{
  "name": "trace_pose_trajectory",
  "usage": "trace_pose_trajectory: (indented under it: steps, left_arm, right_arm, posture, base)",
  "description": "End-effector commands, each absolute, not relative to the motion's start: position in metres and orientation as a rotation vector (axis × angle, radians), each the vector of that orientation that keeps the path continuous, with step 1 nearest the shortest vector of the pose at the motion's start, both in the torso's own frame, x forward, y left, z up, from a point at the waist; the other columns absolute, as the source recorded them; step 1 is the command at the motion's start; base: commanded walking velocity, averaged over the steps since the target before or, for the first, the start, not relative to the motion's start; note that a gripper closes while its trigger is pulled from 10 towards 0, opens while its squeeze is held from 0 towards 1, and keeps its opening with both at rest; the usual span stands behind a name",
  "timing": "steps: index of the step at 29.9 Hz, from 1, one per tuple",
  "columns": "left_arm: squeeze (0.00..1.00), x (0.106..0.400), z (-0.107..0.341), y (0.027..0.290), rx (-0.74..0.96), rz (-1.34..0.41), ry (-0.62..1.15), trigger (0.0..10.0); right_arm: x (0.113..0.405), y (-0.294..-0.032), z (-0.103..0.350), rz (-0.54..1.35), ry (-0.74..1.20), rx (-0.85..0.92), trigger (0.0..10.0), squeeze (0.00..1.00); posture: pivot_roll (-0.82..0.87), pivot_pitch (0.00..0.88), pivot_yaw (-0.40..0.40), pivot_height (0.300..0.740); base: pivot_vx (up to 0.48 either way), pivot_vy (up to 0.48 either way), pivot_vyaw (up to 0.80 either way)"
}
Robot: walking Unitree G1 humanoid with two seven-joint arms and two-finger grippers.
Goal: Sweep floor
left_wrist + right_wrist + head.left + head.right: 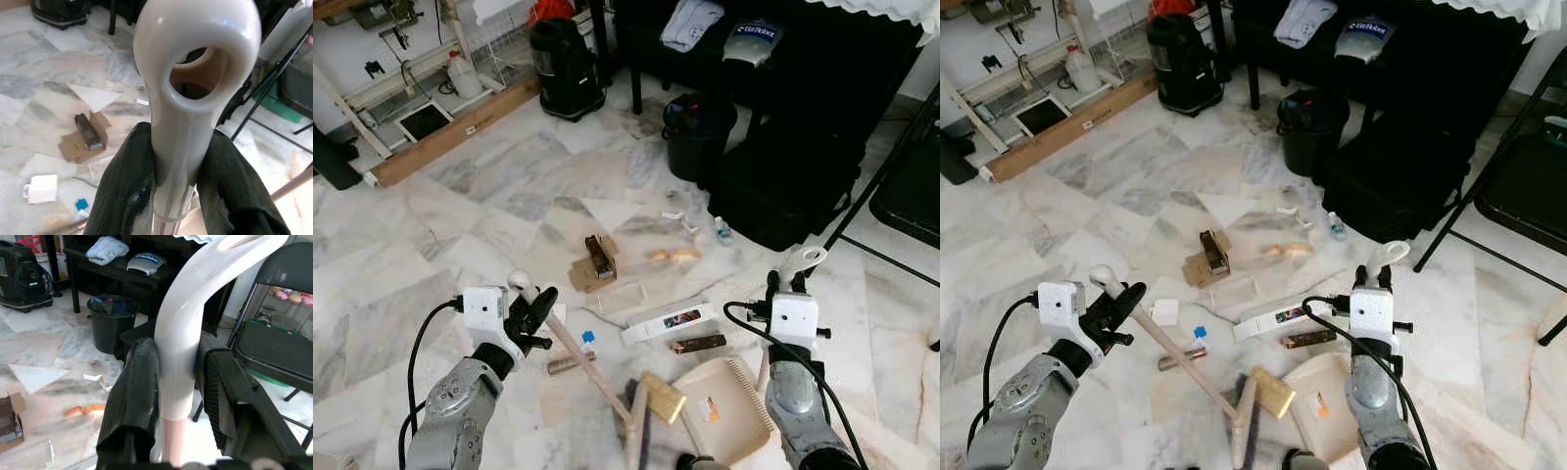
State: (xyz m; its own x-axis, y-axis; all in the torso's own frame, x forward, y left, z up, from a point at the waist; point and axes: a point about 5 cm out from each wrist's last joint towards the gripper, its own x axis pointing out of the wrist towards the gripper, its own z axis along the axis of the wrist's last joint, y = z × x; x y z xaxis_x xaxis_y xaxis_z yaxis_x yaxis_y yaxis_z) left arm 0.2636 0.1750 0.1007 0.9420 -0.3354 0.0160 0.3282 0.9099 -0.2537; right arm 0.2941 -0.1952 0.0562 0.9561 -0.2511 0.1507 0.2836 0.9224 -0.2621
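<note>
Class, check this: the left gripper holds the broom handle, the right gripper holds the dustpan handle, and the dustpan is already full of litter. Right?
Not quite. The left gripper holds the broom handle and the right gripper the dustpan handle, but the left eye view shows the dustpan nearly empty; litter lies on the floor.

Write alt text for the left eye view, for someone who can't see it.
A robot's left gripper holds a broom handle and its right gripper holds a dustpan handle, above a marble floor littered with cardboard, a white box and scraps. A black bin and dark furniture stand behind.
</note>
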Motion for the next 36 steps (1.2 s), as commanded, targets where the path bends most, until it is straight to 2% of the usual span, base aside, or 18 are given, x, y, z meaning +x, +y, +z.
trace_pose_trajectory:
  steps: [1, 9, 23, 29, 36]
  left_arm:
    - [0.00, 0.261, 0.104, 0.175, -0.278, -0.378, 0.029, 10.0]
    - [0.00, 0.270, 0.120, 0.169, -0.303, -0.474, -0.004, 10.0]
    - [0.00, 0.279, 0.132, 0.176, -0.310, -0.498, -0.028, 10.0]
    - [0.00, 0.285, 0.149, 0.193, -0.266, -0.420, -0.101, 10.0]
    - [0.00, 0.292, 0.175, 0.210, -0.217, -0.325, -0.207, 10.0]
  right_arm:
    - [0.285, -0.189, 0.038, -0.254, -0.021, -0.294, 10.0, 0.00]
    - [0.299, -0.181, 0.045, -0.252, -0.019, -0.270, 10.0, 0.00]
    - [0.321, -0.159, 0.060, -0.219, -0.033, -0.183, 10.0, 0.00]
    - [0.325, -0.152, 0.062, -0.212, -0.022, -0.156, 10.0, 0.00]
    - [0.326, -0.149, 0.061, -0.206, -0.007, -0.116, 10.0, 0.00]
  posture:
    - [0.04, 0.224, 0.109, 0.740]
    - [0.06, 0.157, 0.112, 0.740]
    - [0.08, 0.043, 0.133, 0.740]
    - [0.09, 0.000, 0.142, 0.740]
    - [0.10, 0.000, 0.138, 0.740]
  base:
    - [0.000, 0.000, 0.00]
    - [0.000, 0.000, 0.00]
    - [0.000, 0.000, 0.00]
    - [0.000, 0.000, 0.00]
    - [0.000, 0.000, 0.00]
